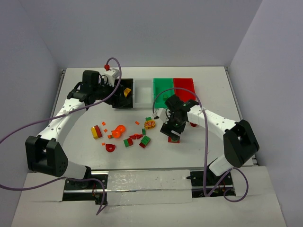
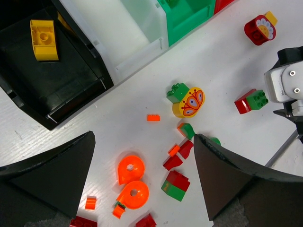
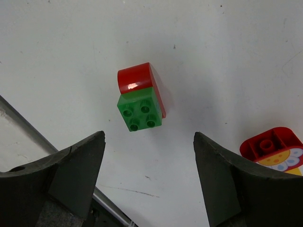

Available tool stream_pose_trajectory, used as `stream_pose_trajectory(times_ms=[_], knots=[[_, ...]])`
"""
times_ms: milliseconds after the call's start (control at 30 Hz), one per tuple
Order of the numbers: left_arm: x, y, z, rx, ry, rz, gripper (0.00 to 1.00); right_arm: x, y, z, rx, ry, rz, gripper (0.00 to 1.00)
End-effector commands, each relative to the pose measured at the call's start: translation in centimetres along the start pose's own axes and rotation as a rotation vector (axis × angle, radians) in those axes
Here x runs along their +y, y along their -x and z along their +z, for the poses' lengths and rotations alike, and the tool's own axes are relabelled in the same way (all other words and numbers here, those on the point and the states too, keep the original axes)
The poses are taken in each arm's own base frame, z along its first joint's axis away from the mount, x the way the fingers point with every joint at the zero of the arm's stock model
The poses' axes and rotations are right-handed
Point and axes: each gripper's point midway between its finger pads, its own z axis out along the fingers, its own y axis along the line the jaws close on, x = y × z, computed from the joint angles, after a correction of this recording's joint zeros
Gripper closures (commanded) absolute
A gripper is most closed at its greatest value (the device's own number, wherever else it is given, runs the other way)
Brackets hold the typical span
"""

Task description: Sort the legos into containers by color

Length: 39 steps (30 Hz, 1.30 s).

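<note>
The black bin (image 1: 118,103) holds a yellow brick (image 2: 44,39). The white bin (image 1: 143,93), green bin (image 1: 162,90) and red bin (image 1: 185,85) stand in a row to its right. Loose legos lie in front of them: two orange round pieces (image 2: 131,169), a red-green brick (image 2: 176,185), a yellow round piece (image 2: 188,102). My left gripper (image 2: 143,137) is open and empty, held high beside the black bin (image 2: 57,80). My right gripper (image 3: 148,137) is open and empty, just above a green brick joined to a red one (image 3: 140,111).
A red and yellow flower piece (image 3: 272,149) lies close to the right of my right gripper (image 1: 173,131). A red-yellow brick (image 1: 96,131) lies at the left of the pile. The table's near edge runs along the arm bases.
</note>
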Motion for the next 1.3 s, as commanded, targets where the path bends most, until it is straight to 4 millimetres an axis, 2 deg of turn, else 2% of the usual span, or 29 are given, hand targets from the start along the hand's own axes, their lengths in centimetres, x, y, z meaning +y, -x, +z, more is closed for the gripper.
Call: stream_pose_trajectory(times_ms=[0, 367, 633, 867, 900, 967, 1000, 1067, 1200, 1267], knots=[[-0.7, 1.2, -0.4, -0.04, -0.032, 0.04, 0.05, 0.0, 0.9, 0.5, -0.026, -0.002, -0.022, 0.18], [-0.5, 0.7, -0.4, -0.034, -0.018, 0.044, 0.05, -0.3, 0.6, 2.8, 0.002, -0.015, -0.051, 0.21], [-0.3, 0.5, -0.3, -0.026, -0.013, 0.045, 0.06, -0.4, 0.1, 2.7, 0.005, -0.032, -0.071, 0.41], [-0.3, 0.5, 0.0, -0.021, -0.023, 0.039, 0.06, -0.2, -0.3, 2.4, 0.008, -0.034, -0.084, 0.44], [-0.3, 0.5, 0.0, -0.02, -0.024, 0.037, 0.06, -0.3, -0.2, 2.3, 0.006, -0.036, -0.084, 0.47], [-0.4, 0.5, 0.0, -0.02, -0.028, 0.041, 0.06, -0.3, 0.1, 2.1, -0.003, -0.038, -0.085, 0.61], [-0.5, 0.5, 0.0, -0.019, -0.031, 0.038, 0.07, -0.3, 0.3, 1.8, -0.015, -0.037, -0.084, 0.7], [-0.8, 0.5, 0.0, -0.022, -0.047, 0.03, 0.08, -0.2, 1.3, 0.5, -0.062, -0.039, -0.084, 0.79], [-2.9, 0.6, -0.2, -0.051, -0.158, 0.005, 0.1, 0.3, 5.4, -4.3, -0.255, 0.001, -0.046, 0.87], [-4.0, 0.7, -0.5, -0.081, -0.208, -0.002, 0.11, 1.2, 7.3, -6.5, -0.356, 0.07, -0.019, 0.91]])
